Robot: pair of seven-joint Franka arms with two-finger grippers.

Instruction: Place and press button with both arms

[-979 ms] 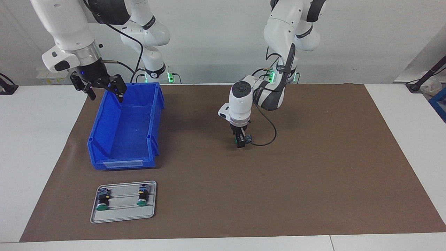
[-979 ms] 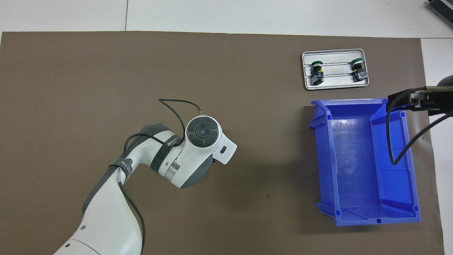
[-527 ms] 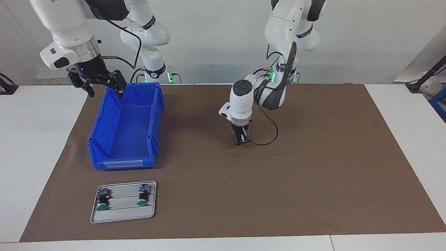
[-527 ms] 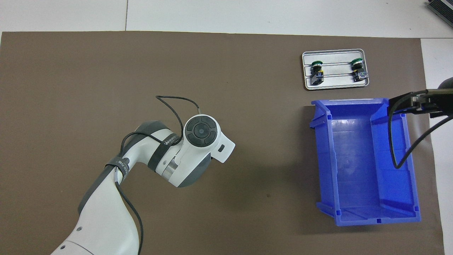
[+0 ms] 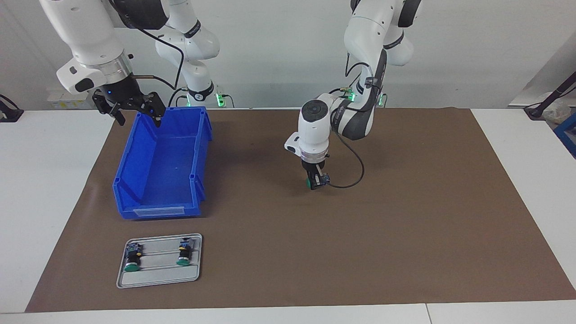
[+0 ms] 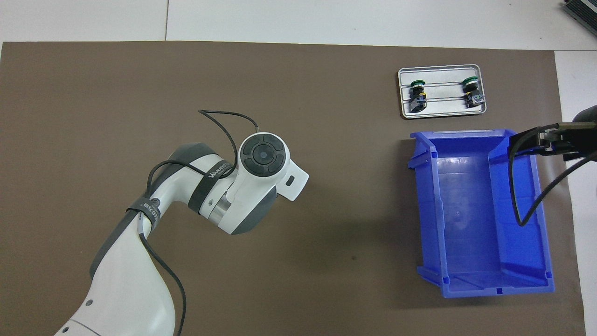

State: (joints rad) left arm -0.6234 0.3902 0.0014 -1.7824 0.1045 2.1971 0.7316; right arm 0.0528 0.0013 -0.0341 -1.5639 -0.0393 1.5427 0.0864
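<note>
While two of the small green-capped push-button switches (image 5: 132, 259) lie on the grey metal tray (image 5: 158, 281), which sits on the brown mat (image 5: 405, 216) farther from the robots than the blue plastic bin (image 5: 162, 180), the third green-capped button (image 5: 317, 181) is clamped in the left gripper (image 5: 315, 182), low over the middle of the mat. I judge it only just picked up: it is still close to the mat, starting to rise. The right gripper (image 5: 135, 112) hangs with its black claws spread high over the bin's end nearest the tray, waiting. Setting down and pressing are left.
</note>
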